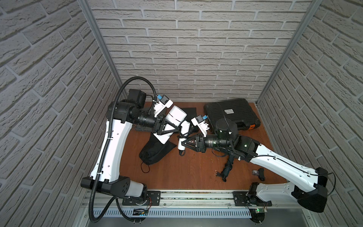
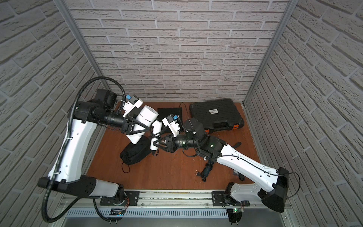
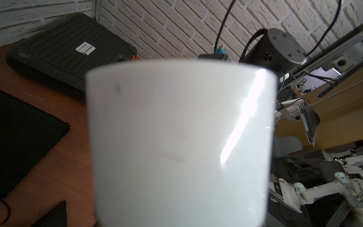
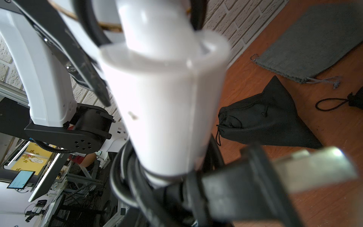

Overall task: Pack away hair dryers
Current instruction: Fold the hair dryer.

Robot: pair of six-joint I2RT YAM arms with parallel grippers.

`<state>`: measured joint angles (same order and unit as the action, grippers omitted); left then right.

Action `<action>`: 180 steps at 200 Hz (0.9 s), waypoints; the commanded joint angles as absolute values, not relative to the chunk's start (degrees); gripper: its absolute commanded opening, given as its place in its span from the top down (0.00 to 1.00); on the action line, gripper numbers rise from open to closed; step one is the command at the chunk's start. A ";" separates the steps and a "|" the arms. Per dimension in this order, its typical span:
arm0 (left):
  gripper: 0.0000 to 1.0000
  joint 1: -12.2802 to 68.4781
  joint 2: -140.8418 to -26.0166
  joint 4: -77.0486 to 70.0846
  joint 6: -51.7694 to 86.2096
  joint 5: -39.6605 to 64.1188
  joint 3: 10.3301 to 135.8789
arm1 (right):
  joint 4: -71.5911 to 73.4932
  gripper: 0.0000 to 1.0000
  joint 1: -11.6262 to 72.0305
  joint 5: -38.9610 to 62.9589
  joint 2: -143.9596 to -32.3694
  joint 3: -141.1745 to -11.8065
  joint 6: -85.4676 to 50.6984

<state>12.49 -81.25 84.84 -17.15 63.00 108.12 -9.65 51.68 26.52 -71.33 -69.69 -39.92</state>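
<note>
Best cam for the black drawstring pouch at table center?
Right wrist: the black pouch shows close and almost whole, drawstring mouth included. In both top views it is small, its far end hidden under the white hair dryer. Left wrist shows only a dark corner, maybe it.

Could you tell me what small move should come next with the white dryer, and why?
Probably lift the white hair dryer slightly: the left claw grips its barrel, the right claw its handle, and its lower end hangs above the bulging black pouch.
</note>
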 commanded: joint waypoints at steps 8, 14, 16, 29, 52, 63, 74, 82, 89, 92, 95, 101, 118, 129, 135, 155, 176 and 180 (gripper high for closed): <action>1.00 13.49 -80.64 80.51 -11.75 67.44 105.27 | 22.94 0.97 52.51 24.15 -72.40 -71.50 -43.85; 1.00 13.51 -80.60 80.14 -11.48 67.77 104.91 | 24.62 0.97 52.59 23.83 -72.86 -71.45 -44.55; 1.00 13.44 -80.55 80.04 -11.37 67.85 104.82 | 25.23 0.97 52.63 23.76 -73.06 -71.45 -44.87; 1.00 13.44 -80.18 78.94 -10.08 67.32 104.12 | 28.11 0.97 53.05 23.62 -74.48 -71.91 -46.35; 1.00 13.10 -79.52 77.26 -8.02 66.27 103.43 | 31.02 0.97 54.03 22.72 -76.95 -73.05 -47.76; 1.00 12.55 -79.21 76.14 -6.54 66.31 102.76 | 32.51 0.97 54.50 22.59 -77.91 -73.27 -48.37; 1.00 11.68 -78.47 73.61 -3.87 66.52 101.18 | 33.93 0.97 54.84 22.70 -78.64 -73.38 -48.97; 1.00 10.85 -77.61 70.78 -1.15 66.75 99.43 | 34.63 0.97 55.01 22.85 -78.90 -73.49 -49.28; 1.00 10.30 -76.75 67.70 1.60 67.00 97.56 | 34.94 0.97 55.18 22.96 -79.05 -73.54 -49.35; 1.00 10.07 -76.39 66.33 2.83 67.10 96.77 | 34.96 0.97 55.27 22.94 -79.14 -73.58 -49.39; 1.00 9.93 -75.98 64.82 4.21 67.21 95.97 | 34.98 0.97 55.36 22.90 -79.11 -73.57 -49.47; 1.00 9.68 -75.41 62.36 6.31 67.38 94.59 | 35.17 0.97 55.38 22.92 -79.07 -73.56 -49.56; 1.00 9.58 -75.30 61.34 6.85 67.76 93.67 | 36.79 0.97 55.46 22.79 -79.26 -73.21 -50.27; 1.00 9.54 -75.39 61.51 6.73 68.02 93.86 | 37.15 0.97 55.52 22.59 -79.59 -73.51 -50.34; 1.00 9.55 -75.46 61.51 6.79 68.29 93.87 | 37.45 0.97 55.59 22.55 -79.99 -73.79 -50.59; 1.00 9.49 -75.59 61.52 6.77 69.79 94.01 | 38.07 0.97 55.63 23.66 -81.78 -75.67 -51.02; 1.00 8.82 -75.83 63.93 3.75 68.53 96.01 | 33.85 0.95 55.59 22.81 -81.56 -75.75 -49.99; 1.00 8.68 -75.87 64.37 3.37 68.38 96.37 | 32.59 0.94 55.62 22.23 -81.13 -75.37 -49.60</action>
